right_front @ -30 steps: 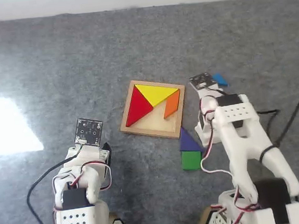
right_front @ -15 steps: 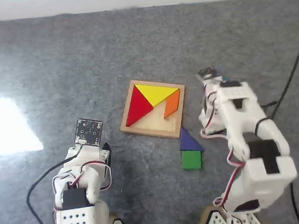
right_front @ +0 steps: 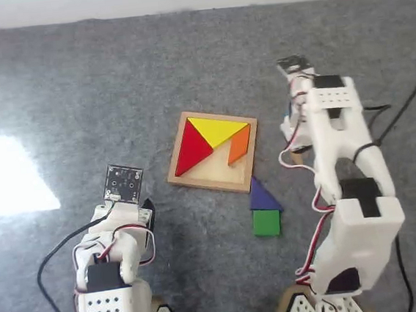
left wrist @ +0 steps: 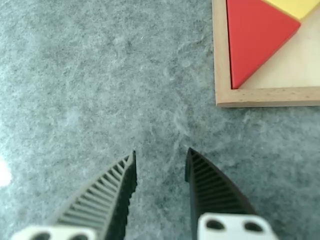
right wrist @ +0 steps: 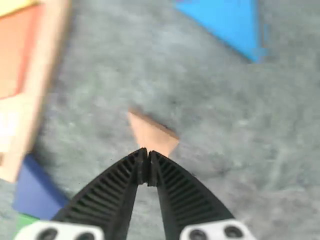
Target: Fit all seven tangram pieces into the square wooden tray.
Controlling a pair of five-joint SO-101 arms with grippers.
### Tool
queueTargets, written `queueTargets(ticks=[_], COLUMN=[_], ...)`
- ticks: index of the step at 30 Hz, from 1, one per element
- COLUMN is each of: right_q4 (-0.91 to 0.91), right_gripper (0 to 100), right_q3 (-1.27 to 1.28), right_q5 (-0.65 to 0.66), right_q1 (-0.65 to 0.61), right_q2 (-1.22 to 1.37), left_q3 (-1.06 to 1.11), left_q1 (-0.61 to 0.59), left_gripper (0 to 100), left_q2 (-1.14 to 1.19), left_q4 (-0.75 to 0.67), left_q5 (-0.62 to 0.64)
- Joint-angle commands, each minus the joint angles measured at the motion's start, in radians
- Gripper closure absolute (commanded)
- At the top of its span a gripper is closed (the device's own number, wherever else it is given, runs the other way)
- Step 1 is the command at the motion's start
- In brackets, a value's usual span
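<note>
The square wooden tray lies mid-table holding a red triangle, a yellow triangle and an orange piece. A dark blue triangle and a green square lie on the mat just in front of the tray. My right arm stretches out to the right of the tray. My right gripper is shut and empty, its tips just short of a small tan triangle. A blue triangle lies beyond. My left gripper stands open over bare mat near the tray's corner.
Grey felt mat covers the table, with open room to the left of and behind the tray. A black cable runs by the right arm. A bright glare patch sits at the left edge.
My right arm has reached farther away from its base and slightly rightward, now covering the spot where the blue piece showed. The left arm and the pieces have stayed put.
</note>
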Motion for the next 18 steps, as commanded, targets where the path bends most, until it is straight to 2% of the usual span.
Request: queueTargets(ticks=[1, 4, 10, 18], right_q4=[-0.027, -0.108, -0.177, -0.185], right_gripper=[97.6, 91.5, 70.8, 70.9], right_q3=[0.015, 0.112, 0.206, 0.147], right_q5=[-0.040, -0.031, 0.015, 0.020], right_q1=[-0.065, -0.087, -0.088, -0.025], right_q2=[-0.137, -0.194, -0.154, -0.019], left_q3=[-0.008, -0.008, -0.008, -0.008], left_q1=[-0.006, -0.006, -0.006, -0.006], left_gripper=[85, 85, 85, 85], left_q2=[-0.015, -0.015, -0.015, -0.015], left_q4=[0.000, 0.000, 0.000, 0.000], left_q5=[-0.012, -0.012, -0.012, -0.012])
